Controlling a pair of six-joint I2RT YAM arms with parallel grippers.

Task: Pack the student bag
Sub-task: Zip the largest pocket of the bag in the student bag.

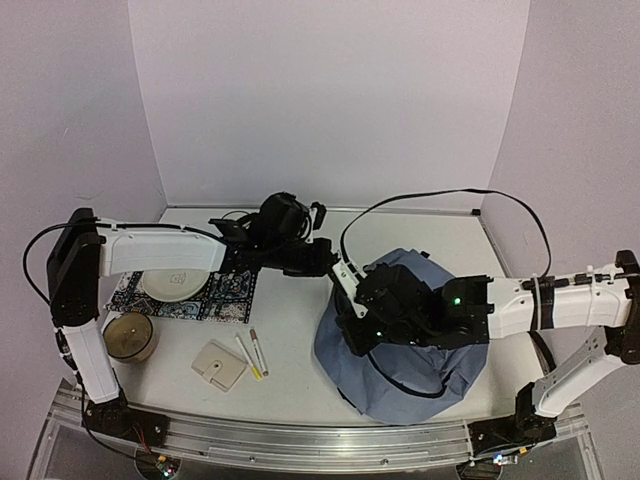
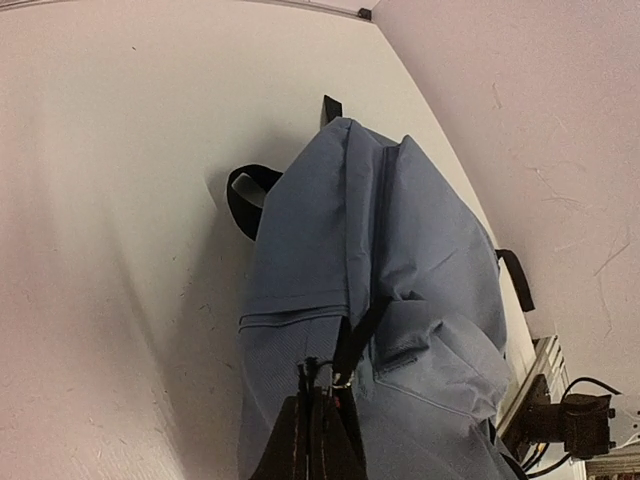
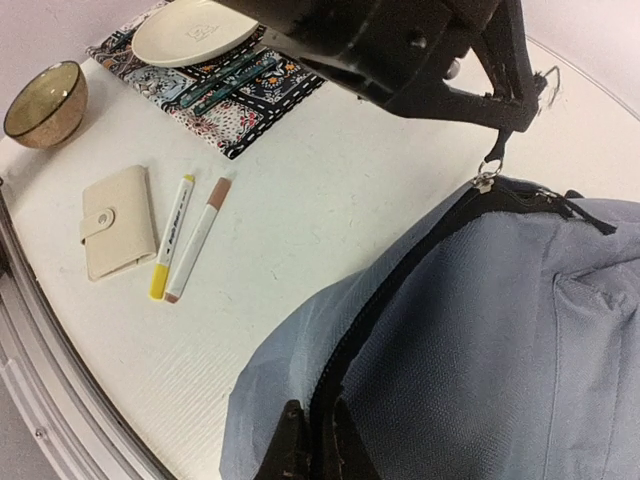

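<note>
At the far left of the counter (image 1: 290,385) stands a bowl (image 1: 130,335). Behind it a plate (image 1: 180,283) rests on a patterned mat (image 1: 228,298). A cream wallet (image 1: 220,364) lies nearer the front edge, with two markers (image 1: 251,355) side by side just to its right. The left pincer (image 3: 515,105) reaches across the middle, closed on the black zipper pull (image 3: 495,150) at the bag's top. The bag (image 1: 420,375) lies on the right half of the counter. The right pincer (image 3: 315,435) is clamped shut on the bag's fabric along the zipper line.
</note>
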